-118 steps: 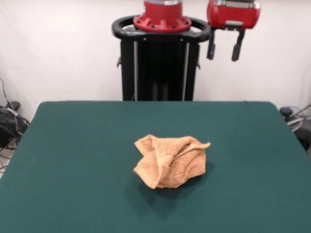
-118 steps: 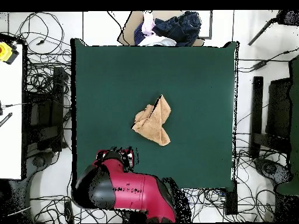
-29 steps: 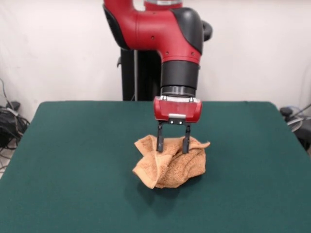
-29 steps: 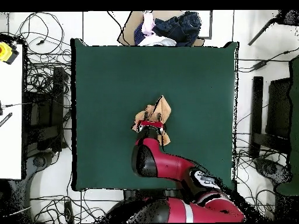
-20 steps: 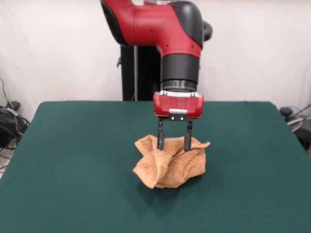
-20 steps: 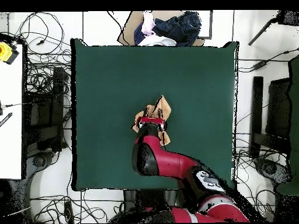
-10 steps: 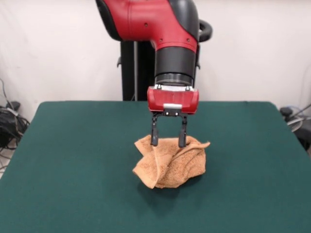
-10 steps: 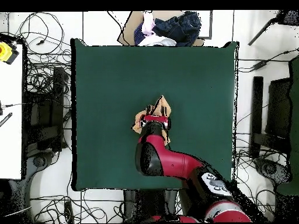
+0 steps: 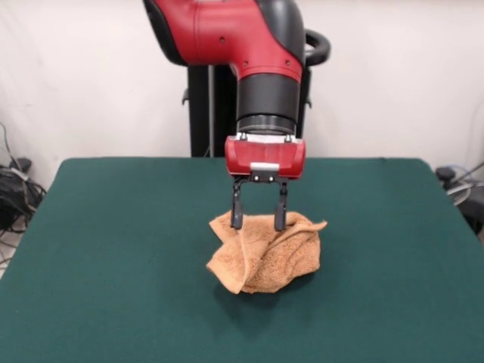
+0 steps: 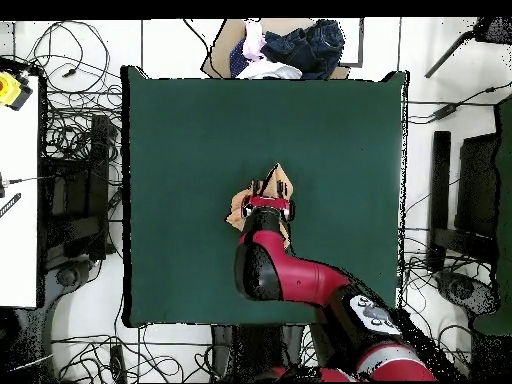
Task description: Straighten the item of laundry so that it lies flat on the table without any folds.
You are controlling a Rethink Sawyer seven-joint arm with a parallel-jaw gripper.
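I work in a robotics lab: tangled cables cover the floor around my green bench, against a bare white wall.

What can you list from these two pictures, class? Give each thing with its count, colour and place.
towel: one, orange-tan, crumpled in a heap near the table's middle
table: one, dark green top, fills most of both views
pile of clothes: one, dark blue, white and pink, beyond the table's top edge in the overhead view
cables: many, black, on the floor round the table
pedestal: one, black, behind the table
arm: one, red and black, reaching over the towel
claw: one, black fingers open, tips at the towel's top
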